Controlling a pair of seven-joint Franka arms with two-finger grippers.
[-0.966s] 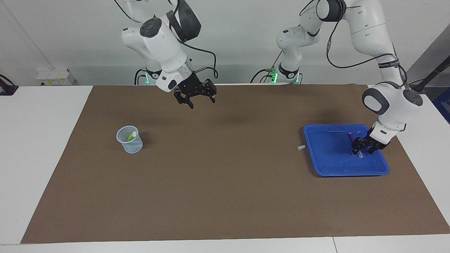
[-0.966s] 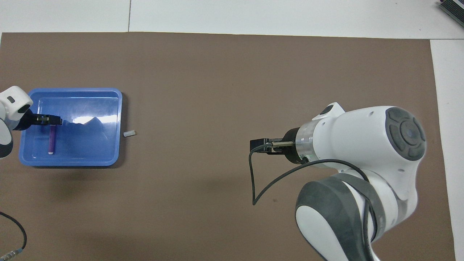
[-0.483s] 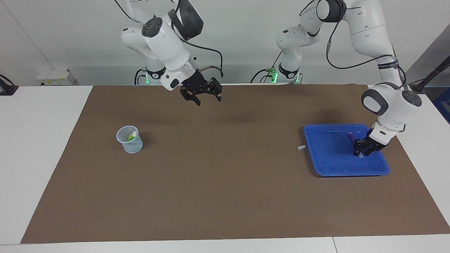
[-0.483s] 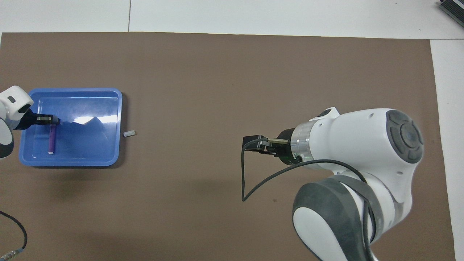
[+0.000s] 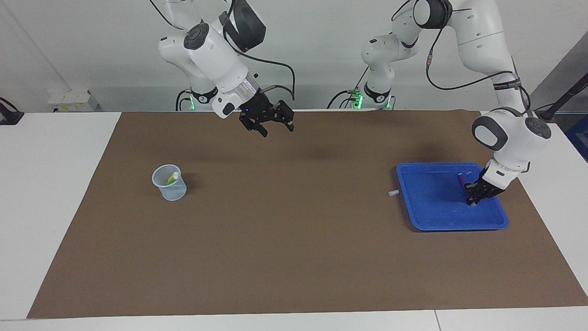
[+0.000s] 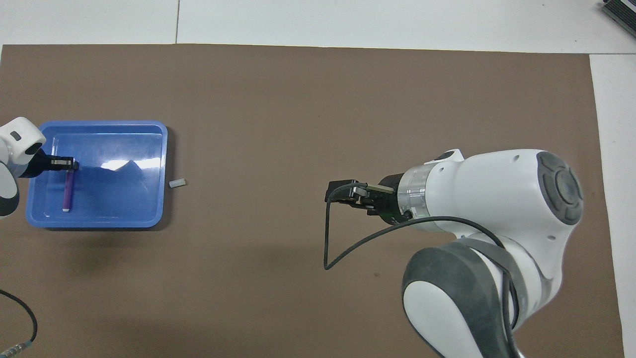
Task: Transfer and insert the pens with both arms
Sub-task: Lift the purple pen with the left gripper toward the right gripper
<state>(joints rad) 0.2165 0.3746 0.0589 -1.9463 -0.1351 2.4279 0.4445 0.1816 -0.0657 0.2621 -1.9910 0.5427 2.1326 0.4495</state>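
Clear plastic cup (image 5: 169,183) at 9 o'clock on the brown-covered worktop (image 5: 294,239), green pen (image 5: 172,178) standing inside. Right tool (image 5: 274,125) raised at 12 o'clock, fingers apart, empty. Blue plastic tray (image 5: 436,216) at 3 o'clock: left tool (image 5: 472,198) clamped on the purple pen (image 6: 66,189) lying in it.

This is a robotics lab — two big white jointed arms (image 5: 216,55) are bolted at the edge of a white table (image 5: 50,193), green status lights glowing at their bases and black cables (image 5: 464,85) looping off them. A plain brown mat (image 5: 294,257) covers the work area like a test surface, and the bare pale wall with a cable duct and socket box (image 5: 71,100) looks institutional — nothing domestic about it.
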